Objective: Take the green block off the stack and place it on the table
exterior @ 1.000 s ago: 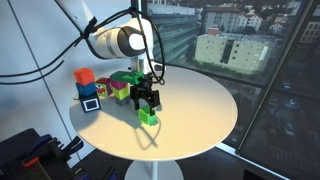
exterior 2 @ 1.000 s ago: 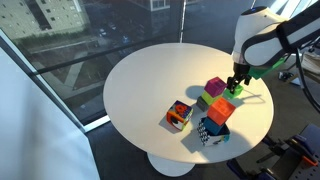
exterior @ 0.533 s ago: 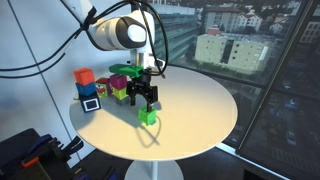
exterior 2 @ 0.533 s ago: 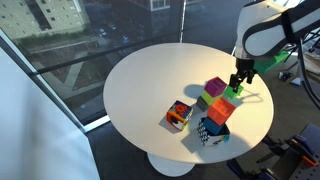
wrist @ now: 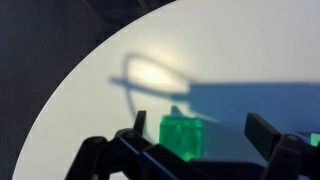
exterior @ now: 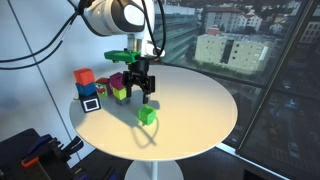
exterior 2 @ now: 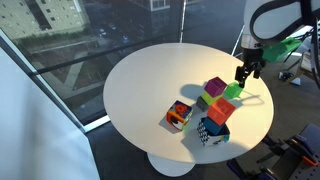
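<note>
The green block [exterior: 147,115] lies alone on the table [exterior: 200,115], right under my gripper [exterior: 142,88], whose jaws hang spread and empty above it (in the wrist view it shows between the fingers [wrist: 139,128], touching neither). Nearest is the stack [exterior: 118,88], one magenta cube [exterior 2: 214,87] with one lime-yellow cube [exterior 2: 203,100]. Beyond stands an orange-red cube [exterior: 83,76] on a blue cube on a black-and-white cube [exterior: 92,102]. I count one green and one each of the others.
</note>
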`<state>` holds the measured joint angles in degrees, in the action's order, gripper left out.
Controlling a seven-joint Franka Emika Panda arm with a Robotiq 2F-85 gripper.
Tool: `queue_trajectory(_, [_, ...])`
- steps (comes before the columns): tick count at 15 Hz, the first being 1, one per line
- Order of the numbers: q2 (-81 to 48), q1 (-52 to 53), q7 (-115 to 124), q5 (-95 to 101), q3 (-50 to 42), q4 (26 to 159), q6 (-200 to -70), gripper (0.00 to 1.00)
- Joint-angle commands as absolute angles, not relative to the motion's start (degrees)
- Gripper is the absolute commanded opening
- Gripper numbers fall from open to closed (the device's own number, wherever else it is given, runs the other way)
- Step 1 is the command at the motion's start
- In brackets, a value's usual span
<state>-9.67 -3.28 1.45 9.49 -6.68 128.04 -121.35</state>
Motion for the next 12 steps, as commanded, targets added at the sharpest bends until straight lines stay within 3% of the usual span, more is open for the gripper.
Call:
queue_trajectory(1, [-5.2,-3.8,0.6,7.8,-5.8,128.2,-117.8,1.00])
queue_trajectory(12, [4.6,-3.3,0.0,4.6,-4.1,129.8,-113.2,1.00])
